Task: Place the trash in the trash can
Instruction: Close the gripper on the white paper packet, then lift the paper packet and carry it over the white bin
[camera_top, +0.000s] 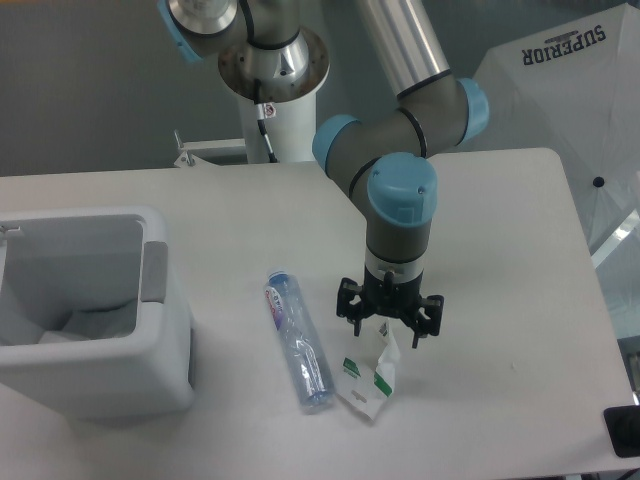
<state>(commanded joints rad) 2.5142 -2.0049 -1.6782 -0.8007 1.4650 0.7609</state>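
A small white carton with green marks (369, 380) lies crumpled on the table near the front edge. Just left of it a slim clear bottle with a blue-red label (297, 338) lies on its side. My gripper (388, 333) hangs open straight above the carton's upper end, its fingers spread to either side and still well above the paper. The white trash can (160, 330) stands at the far left, well apart from the gripper, with something pale lying inside it.
The arm's white base column (275, 100) rises at the back of the table. A white sheet printed SUPERIOR (570, 70) hangs off the right rear. A dark object (622, 430) sits at the bottom right corner.
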